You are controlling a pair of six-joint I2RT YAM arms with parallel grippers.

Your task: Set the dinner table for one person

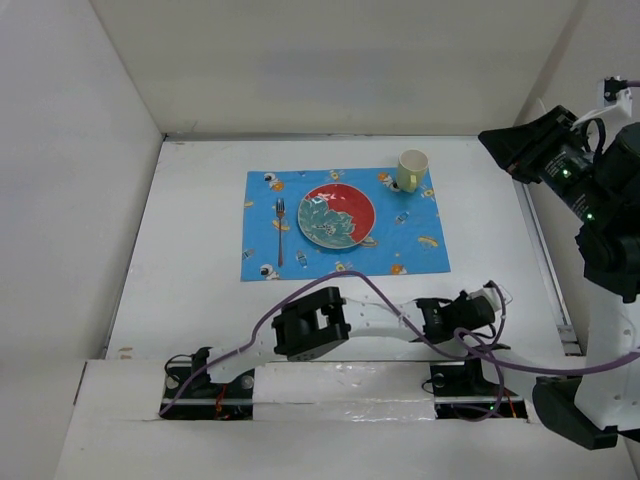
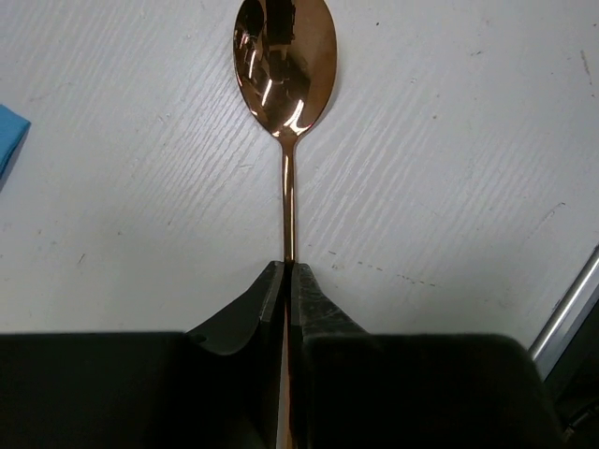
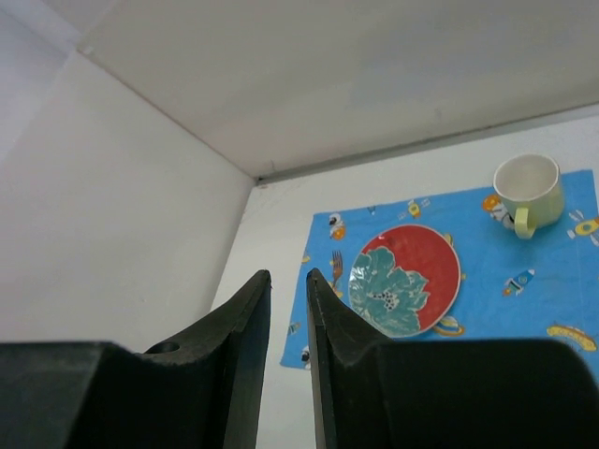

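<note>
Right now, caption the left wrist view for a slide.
Left gripper shut on the handle of a copper spoon, white table beneath.

1. table [image 1: 190, 250]: 1, white
2. placemat [image 1: 425, 238]: 1, blue cartoon print
3. plate [image 1: 336, 215]: 1, red with a teal leaf
4. fork [image 1: 280, 230]: 1
5. mug [image 1: 411, 170]: 1, pale yellow
6. spoon [image 2: 285, 65]: 1, copper-coloured
</note>
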